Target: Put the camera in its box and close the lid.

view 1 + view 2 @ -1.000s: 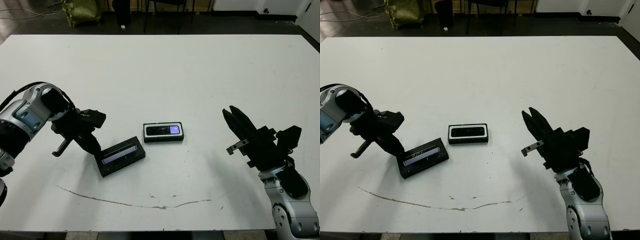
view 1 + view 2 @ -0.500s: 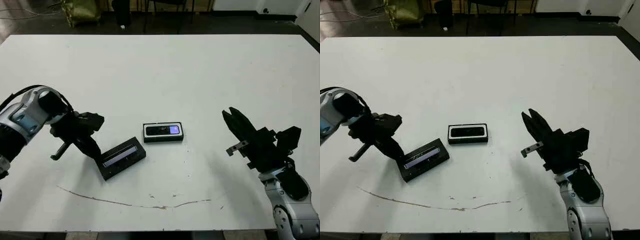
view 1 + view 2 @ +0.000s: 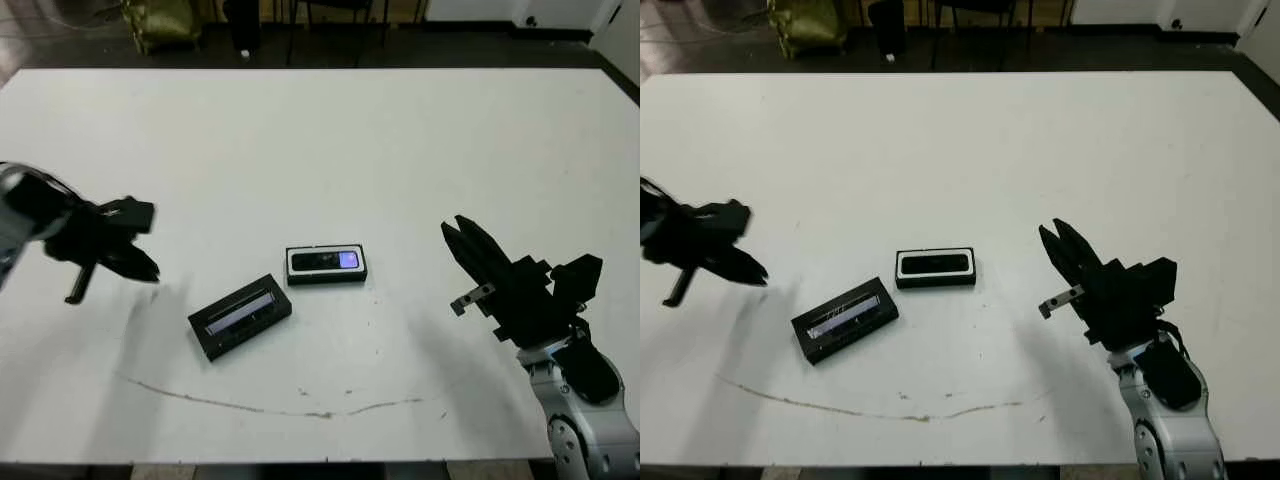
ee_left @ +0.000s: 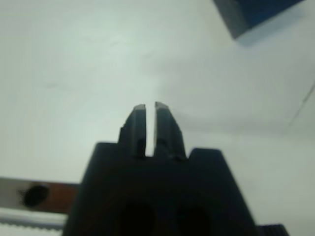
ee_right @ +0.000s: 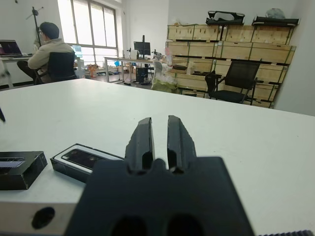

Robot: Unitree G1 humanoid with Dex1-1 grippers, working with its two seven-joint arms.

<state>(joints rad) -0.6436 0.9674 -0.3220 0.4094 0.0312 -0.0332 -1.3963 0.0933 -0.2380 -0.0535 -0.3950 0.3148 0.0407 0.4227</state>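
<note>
- Camera [image 3: 325, 261] lies flat inside the box [image 3: 327, 277], bluish screen up, near the middle of the table [image 3: 400, 140]
- Box sits open, its white lining showing as a thin border around the camera
- Lid [image 3: 240, 315] lies on the table apart from the box, on the robot's left of it and nearer the robot, turned at an angle to it, window up and glinting bluish
- Left gripper [image 3: 150, 272] hangs off to the left of the lid, clear of it, blurred in the head views; its fingers [image 4: 139, 123] stand nearly together with only a thin slit between them and nothing held
- Left wrist view shows one dark corner of the lid [image 4: 256, 12] beyond the fingertips, over bare table
- Right gripper [image 3: 450, 232] sits well to the right of the box, touching nothing; its fingers [image 5: 141, 140] are clenched close with a narrow gap and grasp nothing
- Right wrist view shows box with camera [image 5: 83, 160] and the lid's end [image 5: 19, 168] just beside it
- Person [image 5: 48, 51] sits at a desk beyond the table, back turned
- Thin brownish line [image 3: 270, 405] curves across the table near the robot's edge
</note>
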